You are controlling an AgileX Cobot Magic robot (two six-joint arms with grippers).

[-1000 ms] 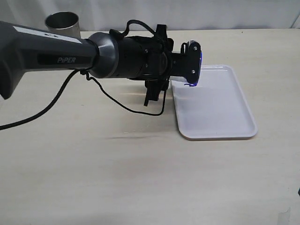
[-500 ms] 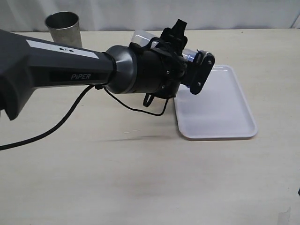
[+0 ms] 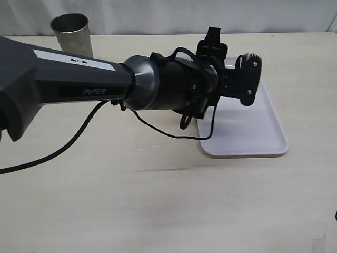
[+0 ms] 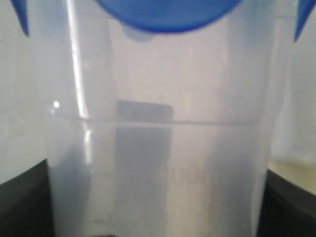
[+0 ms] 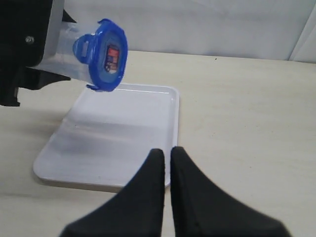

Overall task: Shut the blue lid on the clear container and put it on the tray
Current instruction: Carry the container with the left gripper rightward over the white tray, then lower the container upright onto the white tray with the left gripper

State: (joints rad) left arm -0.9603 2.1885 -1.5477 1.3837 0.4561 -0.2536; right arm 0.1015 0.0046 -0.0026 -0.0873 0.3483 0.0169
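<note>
Setting the closed container down is the step in hand, judging by how things lie. Farthest left in the exterior view stands a grey metal cup (image 3: 70, 31), well apart from the action and no part of it. The left arm (image 3: 68, 84) reaches across the table to the right, and the left gripper (image 3: 246, 79) hangs above the tray's far-left part with its jaws spread wide around the clear container (image 5: 66, 49), clamping it by the body. The container lies roughly on its side in the air, with the blue lid (image 5: 106, 55) seated on its mouth and the sticker facing outward; whether every flap is snapped home cannot be told. The tray (image 3: 263, 137) lies bare beneath and to the right. To do this well, the wrist should roll until the base points down, then descend over the tray's open middle, away from the raised rim, and the jaws should part only once the base sits flat, since a tall narrow vessel will likely tip. The right gripper (image 5: 168, 153) hovers well away from the tray, pinched together and holding nothing.
</note>
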